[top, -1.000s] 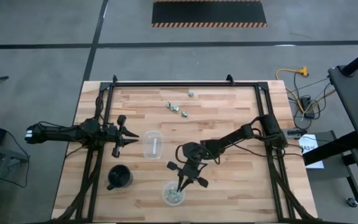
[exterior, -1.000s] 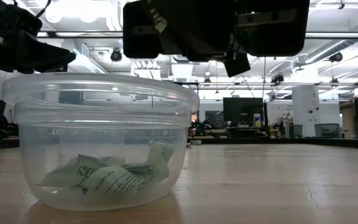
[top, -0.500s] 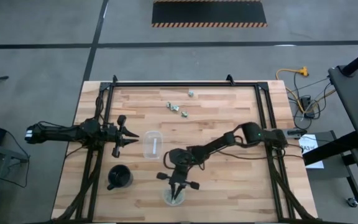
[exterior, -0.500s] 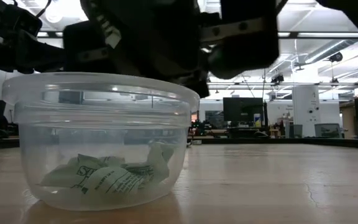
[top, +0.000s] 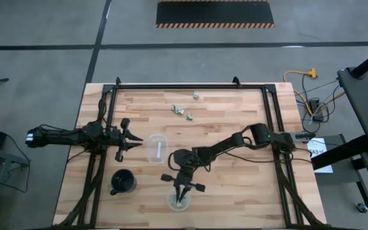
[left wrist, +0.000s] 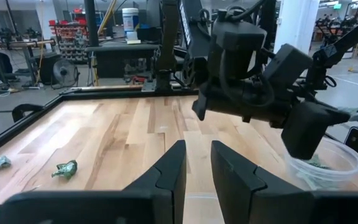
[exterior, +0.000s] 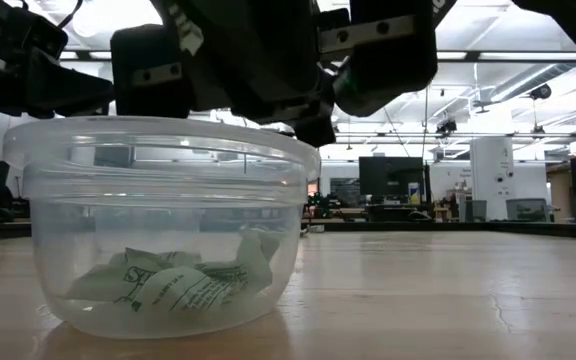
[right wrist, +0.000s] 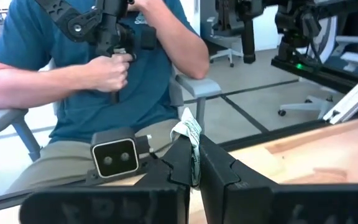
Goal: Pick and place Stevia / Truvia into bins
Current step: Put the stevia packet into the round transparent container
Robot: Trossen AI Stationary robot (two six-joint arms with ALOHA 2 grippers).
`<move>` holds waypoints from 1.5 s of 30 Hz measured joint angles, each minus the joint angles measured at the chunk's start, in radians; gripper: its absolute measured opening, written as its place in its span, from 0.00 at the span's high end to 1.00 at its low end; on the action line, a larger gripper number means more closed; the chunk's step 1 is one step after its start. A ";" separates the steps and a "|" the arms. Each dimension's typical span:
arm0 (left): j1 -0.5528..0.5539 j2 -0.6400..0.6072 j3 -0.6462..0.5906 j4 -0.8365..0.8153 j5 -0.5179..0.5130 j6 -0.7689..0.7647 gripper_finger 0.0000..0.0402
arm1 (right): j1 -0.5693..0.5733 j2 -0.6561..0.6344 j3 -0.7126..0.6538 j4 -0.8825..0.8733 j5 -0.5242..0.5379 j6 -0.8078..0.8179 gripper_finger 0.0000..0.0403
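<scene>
right fingers (right wrist: 193,163) pinching packet (right wrist: 193,138) above round bin (top: 179,200)

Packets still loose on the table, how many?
4 packets: one near the far edge, three closer together nearer the middle. The right gripper pinches another.

Pale green-and-white paper packets (exterior: 173,283) in clear round plastic cup (exterior: 158,160), black mug (top: 122,182), light striped wood table (top: 235,121), person's teal shirt (right wrist: 73,62)

Overhead, table-level, two wrist cameras
</scene>
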 joint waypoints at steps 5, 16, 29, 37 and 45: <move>0.000 0.000 0.000 0.000 0.000 0.000 0.86 | -0.016 0.000 0.000 -0.033 0.001 -0.001 0.98; 0.000 0.003 0.000 0.000 0.000 0.000 0.86 | -0.021 0.000 0.001 -0.032 0.001 0.002 0.95; 0.000 0.004 0.000 0.000 0.000 0.000 0.86 | -0.037 0.000 0.001 -0.091 0.026 0.014 0.67; 0.000 0.006 0.000 0.000 0.000 0.000 0.86 | -0.060 -0.003 0.002 -0.122 0.024 0.036 0.60; 0.000 0.007 0.000 -0.001 0.000 0.000 0.86 | -0.057 -0.006 0.002 -0.173 0.024 -0.013 0.59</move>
